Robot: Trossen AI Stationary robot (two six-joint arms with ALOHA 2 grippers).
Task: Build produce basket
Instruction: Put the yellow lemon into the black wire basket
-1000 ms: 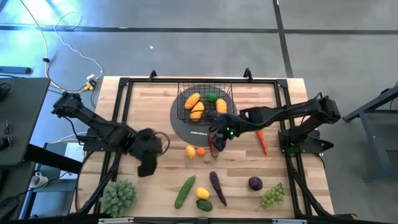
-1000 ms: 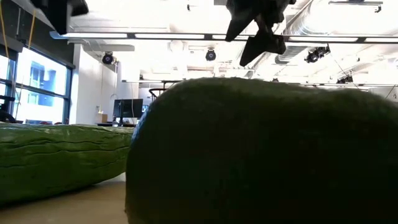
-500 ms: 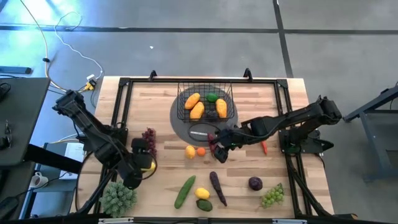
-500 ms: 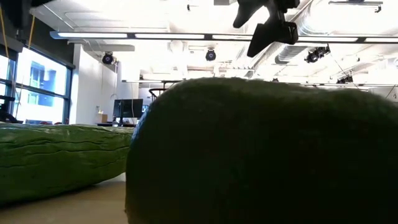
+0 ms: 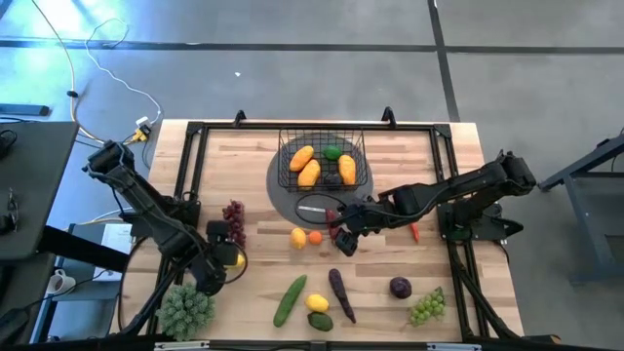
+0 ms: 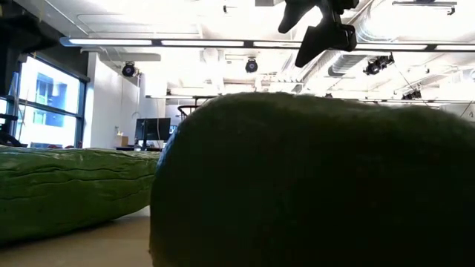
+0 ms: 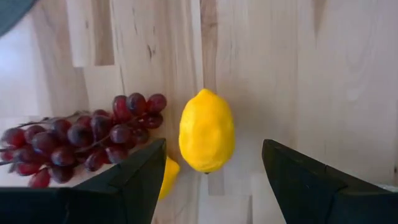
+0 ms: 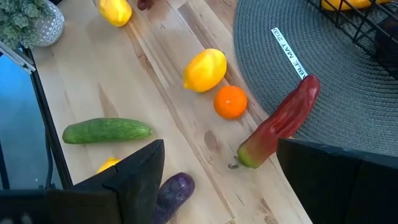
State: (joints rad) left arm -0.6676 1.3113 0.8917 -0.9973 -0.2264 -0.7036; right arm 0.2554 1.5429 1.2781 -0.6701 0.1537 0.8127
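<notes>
My left end effector (image 7: 208,180) hangs wide over the lemon (image 7: 206,138) just beside the purple grapes (image 7: 74,140), far from the basket (image 5: 325,164), right end effector (image 8: 217,180) wide too; closing off-centre could snag grapes or squirt the lemon away.

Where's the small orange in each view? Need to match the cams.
High view: the orange sits mid-table, just off the near edge of the grey mat.
Right wrist view: orange at picture centre, between the lemon and the mat.
Left wrist view: not in it.
Low view: not in it.
Shared landmark: the grey mat, seen in both the high and right wrist views.
</notes>
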